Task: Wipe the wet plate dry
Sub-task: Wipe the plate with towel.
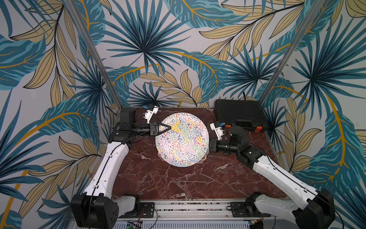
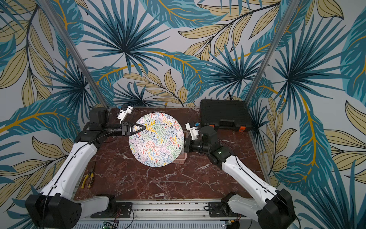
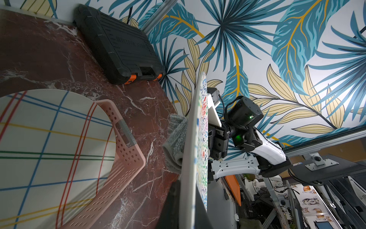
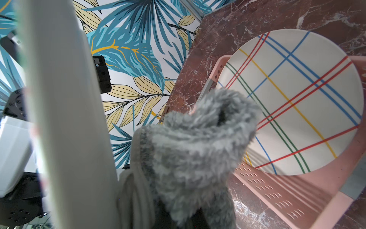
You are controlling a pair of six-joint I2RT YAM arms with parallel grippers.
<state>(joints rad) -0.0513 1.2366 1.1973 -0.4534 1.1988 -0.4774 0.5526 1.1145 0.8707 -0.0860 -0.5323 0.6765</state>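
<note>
Plate (image 1: 182,138): round; bright squiggles on top, plain white under; it is up in the air over the middle of the table (image 1: 178,184), right above a pink basket (image 2: 181,158); the left wrist view shows it edge-on.
Left gripper (image 1: 168,128): pinching the plate's left rim; jaws pressed close on it.
Right gripper (image 1: 212,146): at the plate's right edge; its tips are hidden under the plate; it pinches a grey fluffy cloth (image 4: 194,142).
Cloth: soft and bunched up; it sits by the white underside; touching or just beside, I cannot tell which.
Basket: holds a second plate (image 3: 49,148) with crossing lines; it lies flat, below the held one.
How the plate handles: I think it is stiff, smooth and slippery when wet; it can break if it drops; held by one rim only, it may tip when the cloth pushes.
Where to hold: the rim, pinched tight, as the left gripper does; rub softly, close to that grip first.
Far right: a black case (image 1: 239,115); well apart from the plate.
</note>
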